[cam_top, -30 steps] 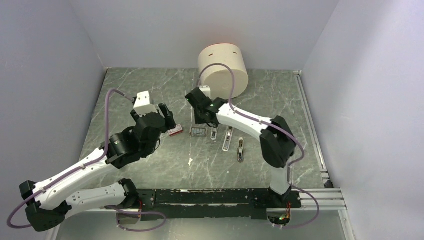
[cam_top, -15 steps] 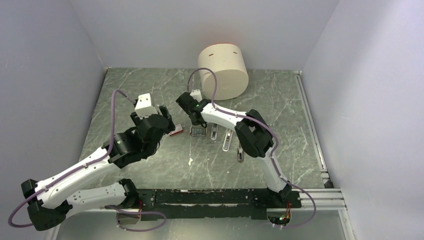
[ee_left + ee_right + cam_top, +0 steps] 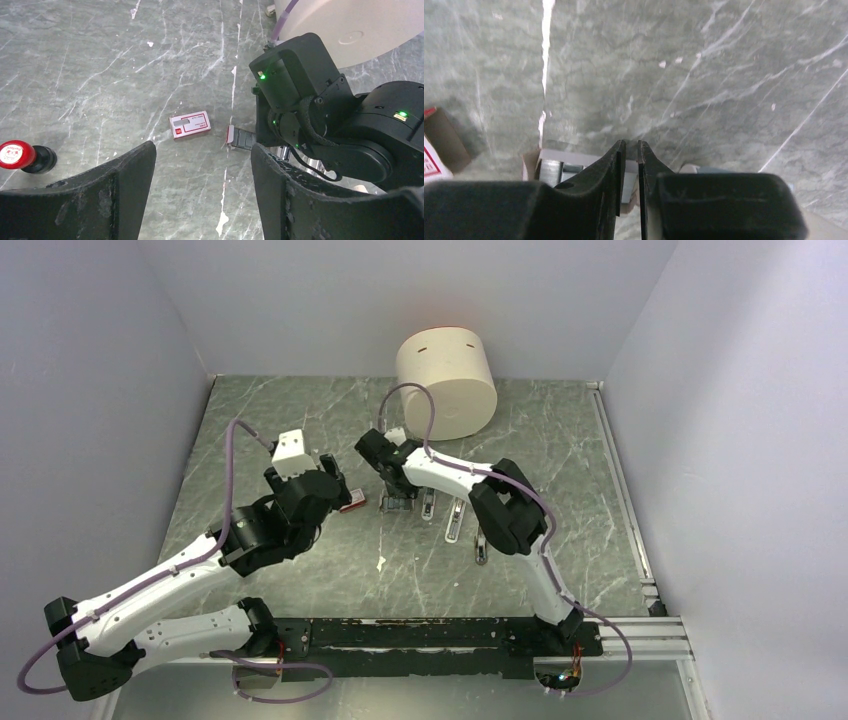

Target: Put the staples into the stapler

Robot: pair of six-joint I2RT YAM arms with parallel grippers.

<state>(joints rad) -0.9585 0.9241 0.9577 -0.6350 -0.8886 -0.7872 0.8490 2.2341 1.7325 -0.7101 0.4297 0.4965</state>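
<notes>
In the overhead view, the right gripper (image 3: 397, 493) is down over a small pale open tray (image 3: 398, 504) at the centre of the frame, its pincer closed. The left gripper (image 3: 335, 483) hangs just to the left, fingers spread with nothing between them. A small red-and-white cardboard box (image 3: 350, 505) lies between the two. The slim white bar-shaped stapler (image 3: 455, 521) lies right of the tray, apart from both grippers, and a large beige cylinder (image 3: 447, 380) stands at the top. The arms are crowded here, so a sideways move by either would likely knock the other or shove the box.

In the left wrist view, the box (image 3: 190, 124) lies flat at the centre and shows no contents. The red-ended tray (image 3: 243, 139) is partly hidden behind the right gripper's black body. A red-capped black knob (image 3: 24, 156) stands at the left edge.

In the right wrist view, the closed fingertips (image 3: 614, 170) sit over the tray (image 3: 569, 157), which holds a dark grey ridged block of staples (image 3: 551, 171) at lower left. It cannot be told whether any staples are pinched. The tips may have shut beside the block, and lifting could drag the light tray or scatter the staples.
</notes>
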